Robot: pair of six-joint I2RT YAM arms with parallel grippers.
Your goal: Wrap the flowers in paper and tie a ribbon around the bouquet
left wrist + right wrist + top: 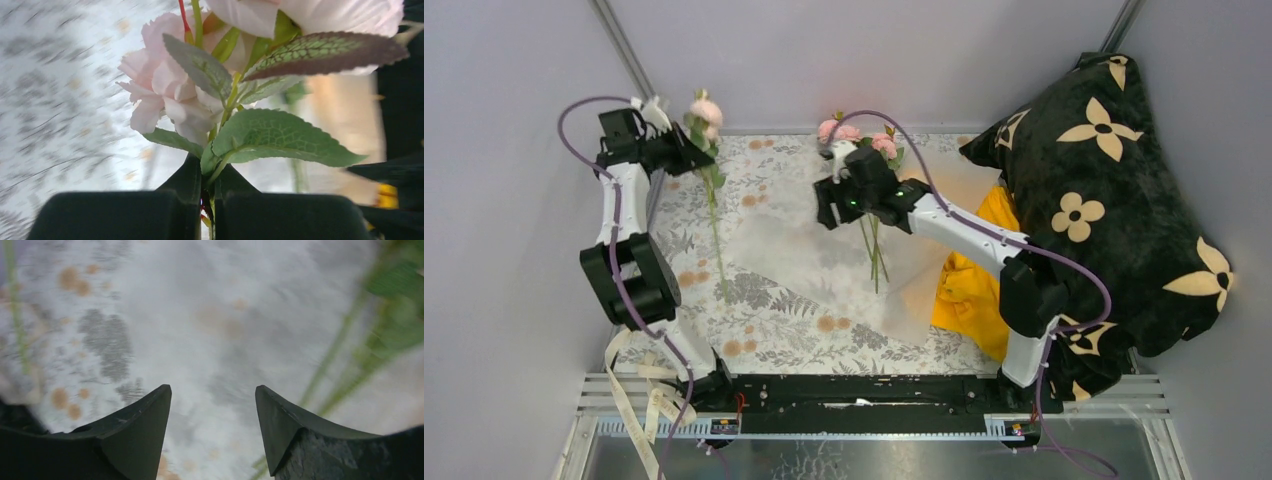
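The left gripper (208, 192) is clamped on the thin green stem of a lone flower (707, 112) in the upper left of the top view. The wrist view shows both fingers pressed together on the stem just under its leaves. The pale pink bloom points toward the top of the frame. Its long axis runs almost straight down the frame and leans slightly right, over the floral cloth of the desk (774, 335). Whether the stem's lower tip touches the cloth cannot be told. The rest of the flowers (856, 134) lie at top centre on the paper (794, 250), blooms toward the top of the frame and stems trailing toward the bottom. The translucent sheet is spread across the middle of the desk. The right gripper (213, 425) hangs open over the paper with nothing between its fingers, and the green stems sit just to its right. The ribbon (629, 405) droops off the desk's near edge at lower left. A yellow garment (969, 290) and a black pillow (1114, 190) sit at the right.
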